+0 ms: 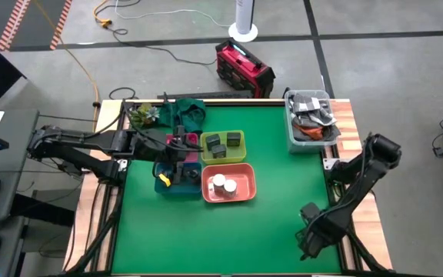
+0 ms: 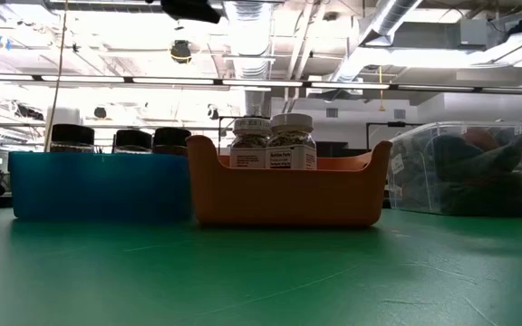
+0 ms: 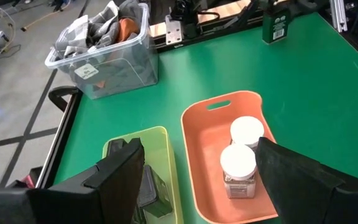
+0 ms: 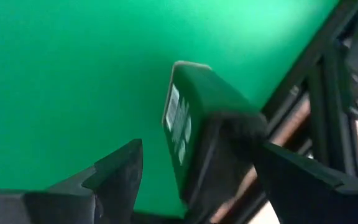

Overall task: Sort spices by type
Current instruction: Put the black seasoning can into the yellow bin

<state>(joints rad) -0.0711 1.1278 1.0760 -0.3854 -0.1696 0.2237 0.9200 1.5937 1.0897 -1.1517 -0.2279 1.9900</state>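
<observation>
Spices sit in coloured bins grouped left of table centre. Nearest the front edge in the high view, the right gripper [image 1: 311,233] rests low at the table's front right corner, well apart from all bins; its wrist view shows the two dark fingers [image 4: 114,171] spread wide with a dark green block between them, above green mat near the table edge.

Next back, the salmon bin [image 1: 246,190] holds two white-topped round jars [image 1: 223,185], touching, standing upright; the low view shows their labels and pale lids above the bin's rim. Just to its left is the blue bin [image 1: 168,187], with three dark lids [image 2: 132,139] showing over its wall in the low view and something yellow at its near left corner.

Behind the salmon bin stands the yellow-green bin [image 1: 206,154], with dark grey square jars [image 1: 223,144] inside. The left gripper [image 1: 181,154] hovers over the junction of the blue bin, the yellow-green bin and a pink bin [image 1: 192,138]; its fingers [image 3: 120,171] are parted and hold nothing, framing the yellow-green and salmon bins in the left wrist view.

Farther back, dark green clutter [image 1: 187,112] lies near the table's rear left. At the rear right corner stands the clear tub [image 1: 292,123], filled with dark and orange items.
</observation>
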